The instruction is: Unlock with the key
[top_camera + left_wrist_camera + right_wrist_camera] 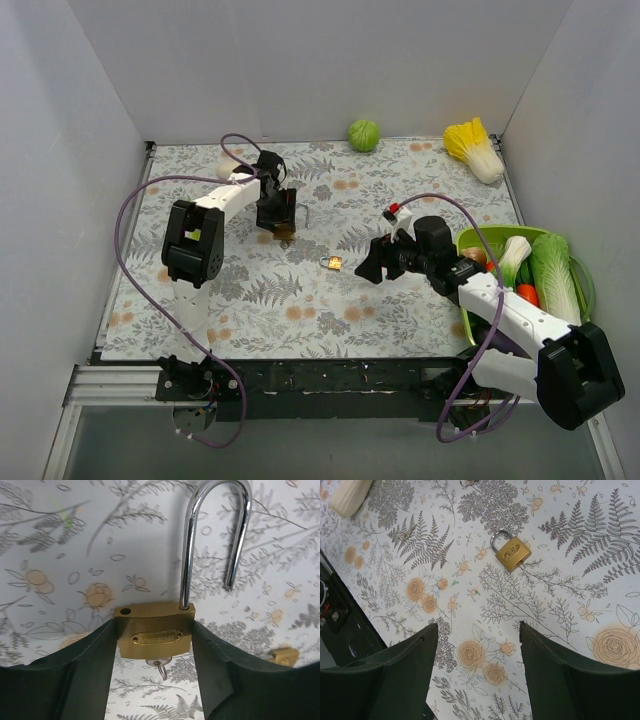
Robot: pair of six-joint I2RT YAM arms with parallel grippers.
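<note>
Left pincer [154, 628] clamps padlock [155, 636] (shackle sprung); right pincer [477, 627] gapes empty; bowl [488, 232] holds vegetables [552, 272].

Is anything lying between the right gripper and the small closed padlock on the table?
No. In the right wrist view, only bare flowered cloth lies between the right gripper and the small padlock.

- The left arm [205, 215] has white link shells between blocky black joint housings, and a bit of yellow-green vegetable shows through a gap in one black block.
- The right arm [515, 315] has the same white links and black joints, plus a small red tab [393, 209] near its wrist.
- A purple cable [116, 240] loops along each arm.
- The left gripper [283, 232] and right gripper [366, 268] are black, and their fingers [560, 675] are broad, matte, dark wedges.
</note>
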